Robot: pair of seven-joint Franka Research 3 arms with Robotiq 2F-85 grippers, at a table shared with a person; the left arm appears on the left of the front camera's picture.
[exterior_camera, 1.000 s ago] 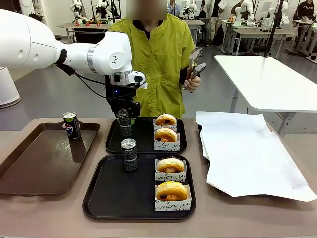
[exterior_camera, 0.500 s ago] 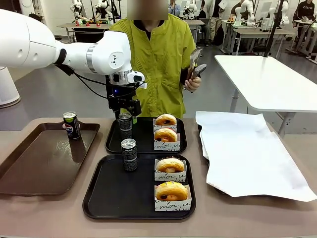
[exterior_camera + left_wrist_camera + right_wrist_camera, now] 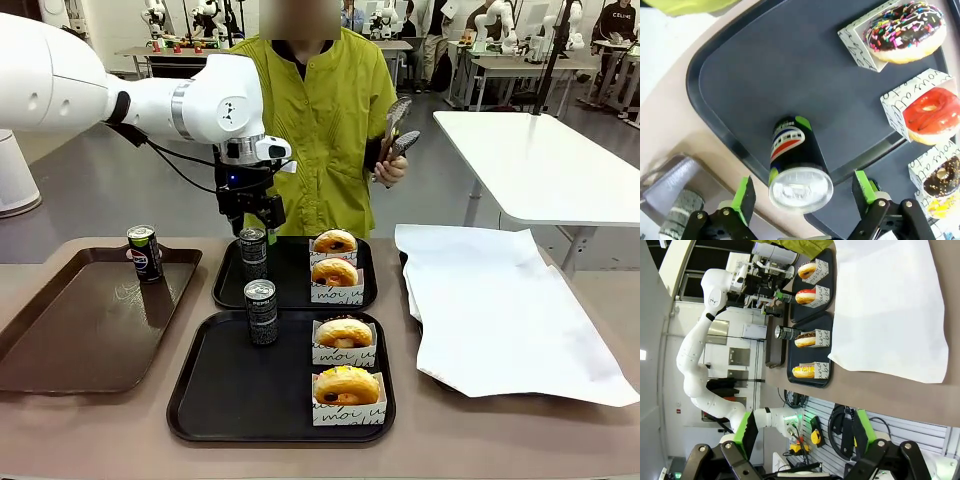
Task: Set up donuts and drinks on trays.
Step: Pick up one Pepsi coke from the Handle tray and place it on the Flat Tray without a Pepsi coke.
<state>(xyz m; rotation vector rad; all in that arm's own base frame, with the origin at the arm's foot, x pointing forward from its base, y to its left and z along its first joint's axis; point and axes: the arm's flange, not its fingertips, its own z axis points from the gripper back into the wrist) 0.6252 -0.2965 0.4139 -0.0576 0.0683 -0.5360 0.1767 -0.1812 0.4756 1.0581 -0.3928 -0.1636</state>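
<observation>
My left gripper [image 3: 254, 222] hangs open just above a black drink can [image 3: 253, 253] that stands upright on the far black tray [image 3: 290, 285]. In the left wrist view the can [image 3: 797, 162] sits between the spread green pads [image 3: 744, 197], touching neither. Two sleeved donuts [image 3: 335, 258] share that tray. The near black tray [image 3: 225, 390] holds a second can [image 3: 262, 312] and two more donuts [image 3: 346, 360]. My right gripper [image 3: 805, 432] is open, high above the table, with nothing between its fingers.
A glossy brown tray [image 3: 80, 330] at the left holds a third can [image 3: 145, 252]. A large white paper sheet [image 3: 500, 310] covers the table's right side. The person stands behind the far tray, holding tongs [image 3: 394, 128] upright in one hand.
My left gripper, which was around the can's top on the far tray, has let go and risen straight up. The can stays standing.
</observation>
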